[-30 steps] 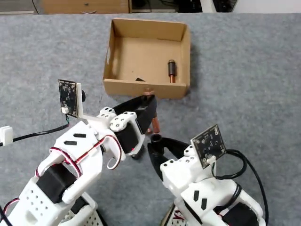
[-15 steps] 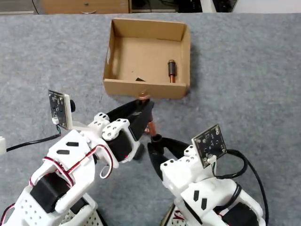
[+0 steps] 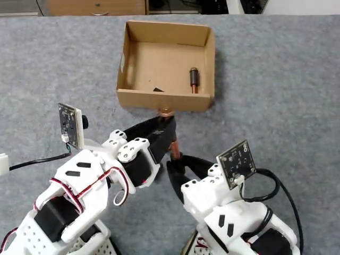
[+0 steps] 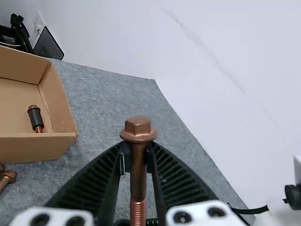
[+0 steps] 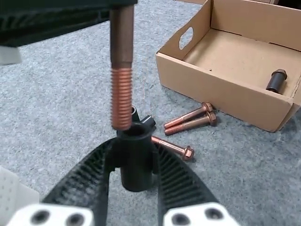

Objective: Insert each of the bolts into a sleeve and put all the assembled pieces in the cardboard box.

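Left gripper is clenched on a copper bolt, pinching the smooth shank just under the hex head, which stands clear past the fingertips. Right gripper is closed around a black sleeve, held upright above the table with its open end up. In the right wrist view the bolt hangs upright over the sleeve, threads downward, and its tip is right at the sleeve's rim. Whether the tip has entered the bore cannot be told. From the high view the two grippers meet nose to nose in front of the box, the left one nearer to it, and the bolt's head sits near the front wall without being inside. The box is open at the top and lies toward the far side of the table, well apart from both arm bases. One assembled piece, a dark sleeve with a copper end showing, lies on the box floor close to the right-hand wall. Loose bolts lie on the grey table outside the front wall: two side by side and touching, heads toward the box, and a third a little apart from them, close beside the held sleeve.
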`<state>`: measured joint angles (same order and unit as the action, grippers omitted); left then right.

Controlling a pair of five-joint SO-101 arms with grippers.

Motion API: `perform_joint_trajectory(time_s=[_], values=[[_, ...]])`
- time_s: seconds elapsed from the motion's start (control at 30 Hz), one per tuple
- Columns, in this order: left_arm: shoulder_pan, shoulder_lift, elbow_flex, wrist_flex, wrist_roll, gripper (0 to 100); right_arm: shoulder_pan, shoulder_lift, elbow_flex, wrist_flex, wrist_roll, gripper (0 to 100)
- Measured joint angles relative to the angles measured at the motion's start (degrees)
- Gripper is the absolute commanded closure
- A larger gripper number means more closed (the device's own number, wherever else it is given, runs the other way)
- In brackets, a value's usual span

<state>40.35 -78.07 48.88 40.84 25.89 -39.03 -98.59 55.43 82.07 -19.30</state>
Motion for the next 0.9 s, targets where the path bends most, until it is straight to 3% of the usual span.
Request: perform_joint_trajectory(time_s=[0.9], values=[[0.3,-0.1,1.3,0.0,-0.5,98,-0.4,-4.7,1.4,0.0,0.0,99.7]])
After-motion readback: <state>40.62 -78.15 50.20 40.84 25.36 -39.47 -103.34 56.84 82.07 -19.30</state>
